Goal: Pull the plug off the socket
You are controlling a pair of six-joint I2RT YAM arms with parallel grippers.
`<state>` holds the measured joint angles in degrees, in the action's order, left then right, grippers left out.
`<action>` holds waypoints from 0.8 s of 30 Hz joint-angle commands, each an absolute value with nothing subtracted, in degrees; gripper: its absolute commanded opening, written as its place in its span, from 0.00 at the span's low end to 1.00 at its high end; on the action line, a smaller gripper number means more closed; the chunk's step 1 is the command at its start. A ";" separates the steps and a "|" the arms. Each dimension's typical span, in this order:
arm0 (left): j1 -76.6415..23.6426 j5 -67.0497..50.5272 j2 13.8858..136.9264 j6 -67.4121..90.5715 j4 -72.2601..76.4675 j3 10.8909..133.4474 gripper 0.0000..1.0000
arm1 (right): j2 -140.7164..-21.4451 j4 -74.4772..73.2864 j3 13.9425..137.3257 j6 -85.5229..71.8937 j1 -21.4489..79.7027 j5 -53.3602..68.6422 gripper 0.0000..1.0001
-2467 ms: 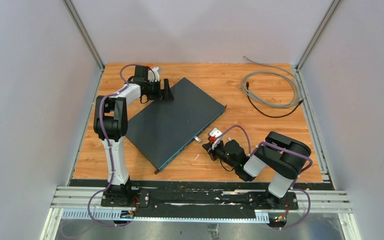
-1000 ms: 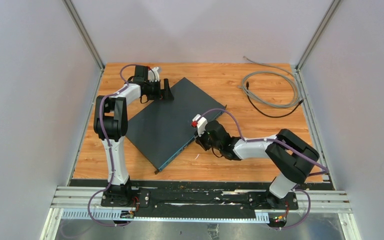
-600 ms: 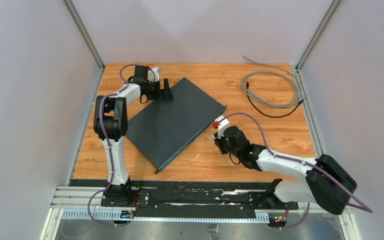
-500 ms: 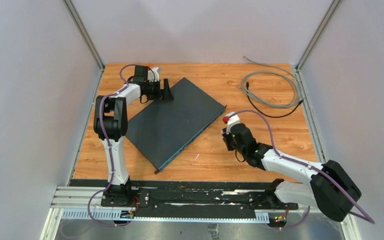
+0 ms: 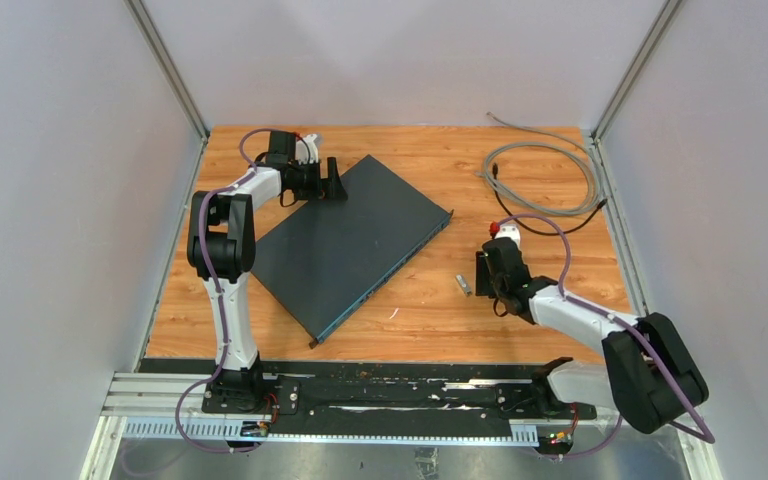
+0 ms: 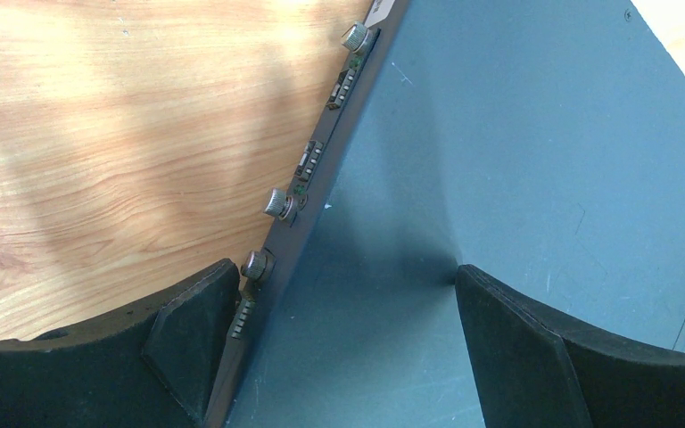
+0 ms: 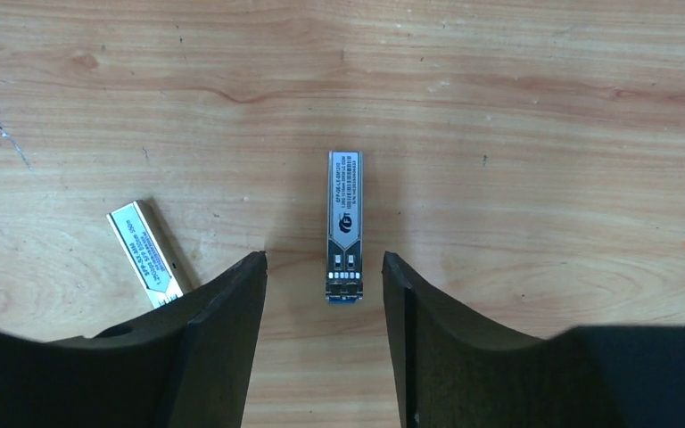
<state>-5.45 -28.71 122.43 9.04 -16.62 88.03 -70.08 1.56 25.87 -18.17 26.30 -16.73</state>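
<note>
- The wooden table (image 5: 430, 160) shows whole only from overhead.
- The network switch (image 5: 350, 240) is a flat dark slab lying askew. Overhead gives its full outline. The left wrist view alone shows its side edge, with knurled thumbscrews (image 6: 276, 203) and small slots.
- A grey and black cable coil (image 5: 545, 180) lies beyond the right gripper, well apart from it, and shows only from overhead.
- The left gripper (image 6: 346, 272) is spread wide and straddles the switch's side edge. One finger (image 6: 187, 330) sits outside the edge and the other is over the lid. Whether either touches cannot be told.
- The right gripper (image 7: 323, 259) is low over bare wood, well apart from the switch. Its jaws are parted to a middling gap and hold nothing.
- The plug (image 7: 344, 227) is a slim silver module with a printed label and a darker latch end. It lies flat on the wood, free of the switch and in line with the gap. Its latch end sits between the fingertips and touches neither.
- A second labelled strip (image 7: 145, 259) lies tilted just beside the finger on that view's left.
- Overhead shows only one silvery sliver by this gripper, and which piece it is cannot be told.
</note>
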 commanded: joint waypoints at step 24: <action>-5.01 -17.28 119.23 6.30 -33.58 81.94 0.93 | -77.44 24.99 31.55 -10.46 54.94 -7.30 0.63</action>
